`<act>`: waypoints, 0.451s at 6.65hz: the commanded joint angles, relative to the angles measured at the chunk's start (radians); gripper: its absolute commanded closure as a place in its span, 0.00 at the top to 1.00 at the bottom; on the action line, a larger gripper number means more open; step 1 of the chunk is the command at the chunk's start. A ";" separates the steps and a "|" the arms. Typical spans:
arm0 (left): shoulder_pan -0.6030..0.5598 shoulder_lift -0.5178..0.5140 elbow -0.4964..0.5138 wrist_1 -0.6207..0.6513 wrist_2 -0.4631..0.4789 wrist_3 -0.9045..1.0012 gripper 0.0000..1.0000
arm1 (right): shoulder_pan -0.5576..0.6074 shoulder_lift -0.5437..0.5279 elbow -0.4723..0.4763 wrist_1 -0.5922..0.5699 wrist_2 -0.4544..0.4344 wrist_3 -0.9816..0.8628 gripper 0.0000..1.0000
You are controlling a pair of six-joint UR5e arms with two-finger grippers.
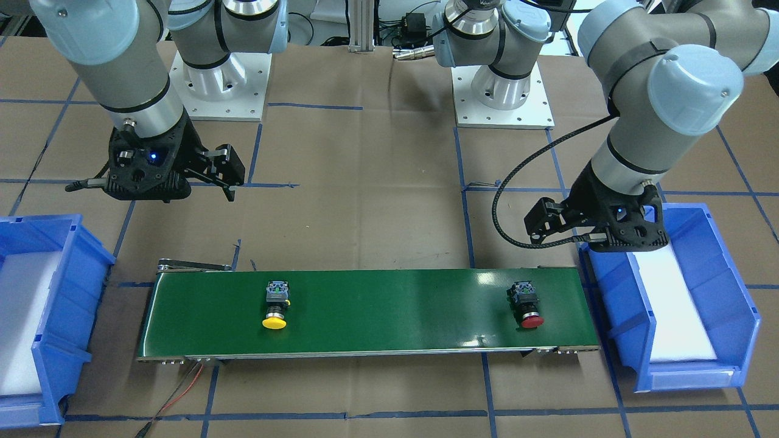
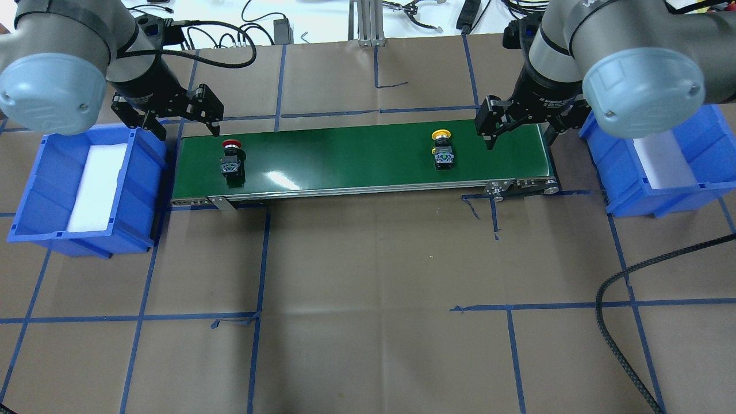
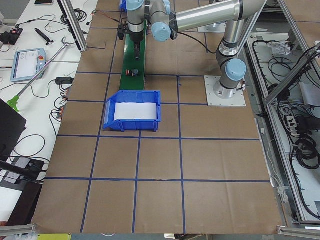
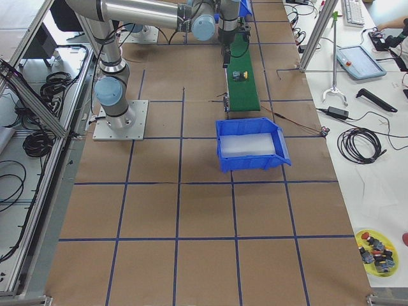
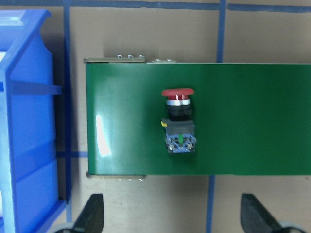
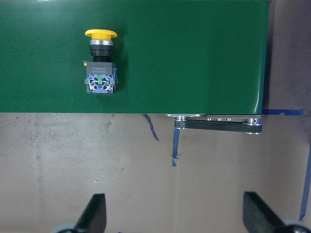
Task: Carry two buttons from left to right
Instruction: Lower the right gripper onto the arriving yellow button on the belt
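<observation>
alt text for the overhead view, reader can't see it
A green conveyor belt carries a red-capped push-button near its left end and a yellow-capped push-button near its right. The left gripper and right gripper, both open, hover by those ends, each beside a blue plastic bin.

Belt [image 2: 345,155] open between red button [image 2: 232,161] and yellow button [image 2: 443,150], bins [image 2: 141,195] at ends
</observation>
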 commanded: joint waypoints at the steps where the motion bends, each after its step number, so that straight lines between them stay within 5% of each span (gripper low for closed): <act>1: -0.057 0.037 0.051 -0.136 0.005 -0.068 1.00 | -0.032 0.047 -0.004 -0.037 0.013 0.023 0.99; 3: -0.071 0.048 0.054 -0.146 0.008 -0.070 1.00 | -0.035 0.182 -0.024 -0.313 0.016 0.054 0.99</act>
